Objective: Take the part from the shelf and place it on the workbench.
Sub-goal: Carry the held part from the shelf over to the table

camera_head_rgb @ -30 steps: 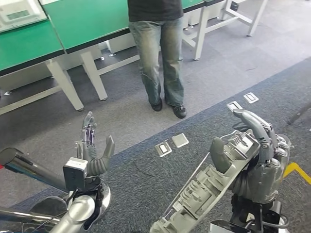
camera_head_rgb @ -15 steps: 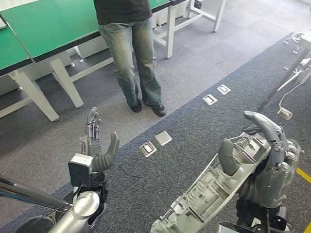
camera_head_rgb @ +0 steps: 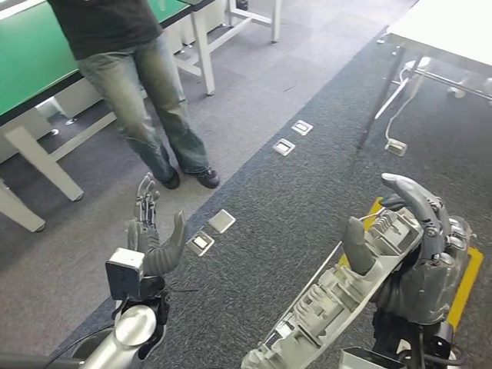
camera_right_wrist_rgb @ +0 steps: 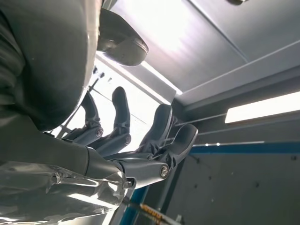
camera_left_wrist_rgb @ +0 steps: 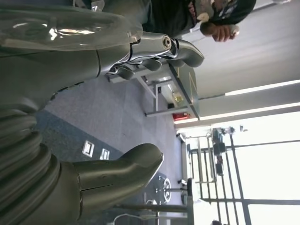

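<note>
Right robot hand (camera_head_rgb: 415,254): clamped on the long grey moulded plastic part (camera_head_rgb: 339,296), thumb over its upper face, fingers hooked over the far end; the part slants from the hand down toward the near centre.
Left robot hand (camera_head_rgb: 152,234): upright, fingers up and close together, thumb out to the side, holding nothing.
Change: the whole head view has swung across the last second; the camera has turned with the robot. Both hands keep their pose and the grip looks unaltered.
Person in jeans and dark shoes (camera_head_rgb: 147,100): now far left, beside the green-topped worktop (camera_head_rgb: 26,69).
White-topped worktop (camera_head_rgb: 447,31): newly in sight, far right.
Floor: yellow floor marking (camera_head_rgb: 467,280) under the right hand; silver floor sockets (camera_head_rgb: 211,231) on dark carpet.
Meaning: part already off the shelf, in transit; placing not yet done. Which worktop is the target, I cannot tell.
</note>
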Available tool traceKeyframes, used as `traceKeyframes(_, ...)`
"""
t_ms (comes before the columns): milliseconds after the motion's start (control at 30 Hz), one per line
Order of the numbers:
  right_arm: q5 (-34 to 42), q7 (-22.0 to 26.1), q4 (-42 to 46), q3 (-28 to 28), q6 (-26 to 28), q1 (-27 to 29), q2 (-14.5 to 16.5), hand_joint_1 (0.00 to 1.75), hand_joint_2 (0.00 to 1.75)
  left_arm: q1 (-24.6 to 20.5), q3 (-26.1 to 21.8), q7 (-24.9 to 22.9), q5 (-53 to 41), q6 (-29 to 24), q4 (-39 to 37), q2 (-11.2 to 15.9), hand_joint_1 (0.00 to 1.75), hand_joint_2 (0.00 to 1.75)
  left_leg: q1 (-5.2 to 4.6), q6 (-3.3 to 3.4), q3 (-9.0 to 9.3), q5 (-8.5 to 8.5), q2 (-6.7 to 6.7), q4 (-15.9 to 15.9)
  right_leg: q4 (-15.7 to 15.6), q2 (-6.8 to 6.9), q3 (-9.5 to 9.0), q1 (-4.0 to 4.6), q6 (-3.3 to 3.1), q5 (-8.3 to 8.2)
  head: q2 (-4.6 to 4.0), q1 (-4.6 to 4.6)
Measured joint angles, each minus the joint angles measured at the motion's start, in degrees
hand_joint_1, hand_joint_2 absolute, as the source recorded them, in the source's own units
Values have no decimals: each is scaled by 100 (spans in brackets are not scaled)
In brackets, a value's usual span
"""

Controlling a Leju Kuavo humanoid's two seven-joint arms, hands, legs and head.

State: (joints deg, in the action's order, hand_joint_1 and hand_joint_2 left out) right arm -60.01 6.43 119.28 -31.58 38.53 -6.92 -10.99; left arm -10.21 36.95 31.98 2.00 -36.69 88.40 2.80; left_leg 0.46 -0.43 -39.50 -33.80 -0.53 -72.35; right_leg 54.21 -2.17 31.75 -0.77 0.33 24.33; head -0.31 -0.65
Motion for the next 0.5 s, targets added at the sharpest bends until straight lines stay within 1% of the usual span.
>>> traceKeyframes(33, -11, 1, -1, 3, 0, 8, 0, 175, 175, 5, 0, 12, 23, 17, -16, 2, 0, 175, -3, 23, -15, 110, 19, 46, 0, -84, -1, 9, -2, -2, 1, -23)
traceKeyframes(67, -20, 2, -1, 6, 0, 14, 0, 175, 175, 3, -1, 21, 45, 34, -27, 2, 0, 175, -6, 57, 90, 317, 52, 330, 1, -168, -5, 16, -2, -5, 1, -42)
traceKeyframes(100, -29, 4, -1, 8, 0, 18, 0, 175, 175, -3, -2, 27, 61, 44, -33, 2, 0, 175, -11, 100, 274, 561, 146, 760, 1, -246, -8, 19, -1, -7, 1, -61)
traceKeyframes(133, -41, 6, -1, 10, 0, 19, 0, 175, 175, -8, -2, 29, 73, 52, -36, 3, 0, 175, -10, 140, 461, 746, 274, 1187, 7, -319, -2, 30, 6, -9, 1, -75)
traceKeyframes(167, -49, 9, -2, 12, 0, 20, 0, 175, 175, -11, -4, 29, 78, 53, -36, 5, 0, 175, -14, 162, 606, 869, 369, 1513, 11, -389, 9, 28, 19, -13, 1, -84)
traceKeyframes(200, -55, 10, -2, 13, 0, 20, 0, 175, 175, -13, -5, 27, 78, 49, -36, 8, 0, 175, -24, 172, 685, 917, 434, 1693, 15, -447, 25, 19, 39, -17, 0, -86)
traceKeyframes(233, -51, 10, -3, 14, 0, 21, 0, 175, 175, -14, -5, 23, 78, 40, -36, 10, 0, 175, -33, 172, 706, 914, 423, 1747, 13, -505, 42, 8, 69, -26, 0, -84)
traceKeyframes(267, -36, 14, -3, 16, 0, 20, 0, 175, 175, -17, -6, 19, 77, 32, -36, 9, 0, 175, -33, 177, 715, 928, 355, 1773, 3, -558, 66, -2, 105, -35, 0, -83)
traceKeyframes(300, -17, 20, -3, 18, 0, 20, 0, 175, 175, -21, -6, 11, 78, 26, -36, 7, 0, 175, -25, 193, 731, 942, 290, 1806, 17, -514, 92, -2, 136, -20, 0, -81)
traceKeyframes(333, 2, 27, -3, 20, 0, 10, 0, 175, 175, -26, -6, 7, 78, 23, -36, 2, 0, 175, -11, 213, 749, 956, 224, 1841, 96, -386, 144, 9, 163, 43, 1, -57)
traceKeyframes(367, 15, 36, -3, 21, 0, -5, 0, 175, 175, -28, -6, 2, 79, 26, -36, -2, 0, 175, 3, 237, 766, 967, 148, 1875, 295, -211, 244, 19, 187, 170, 1, -15)
traceKeyframes(400, 19, 41, -4, 22, 0, -16, 0, 175, 175, -25, -6, -1, 84, 31, -36, -2, 0, 175, 2, 252, 775, 968, 76, 1888, 617, -14, 385, 13, 204, 351, 0, 33)
traceKeyframes(433, 16, 45, -5, 23, 0, -28, 0, 175, 175, -20, -6, -2, 91, 38, -37, -2, 0, 175, -1, 263, 775, 963, 9, 1890, 1024, 103, 569, 3, 225, 548, 0, 82)
traceKeyframes(467, 14, 45, -7, 24, 0, -30, 0, 175, 175, -14, -6, -7, 101, 50, -39, 0, 0, 175, -4, 269, 774, 957, -67, 1889, 1416, 149, 747, -17, 249, 700, -1, 116)
traceKeyframes(500, 11, 44, -9, 24, 0, -27, 0, 175, 175, -12, -6, -10, 111, 59, -44, 1, 0, 175, -3, 265, 774, 952, -140, 1887, 1660, 169, 855, -36, 272, 757, -2, 141)
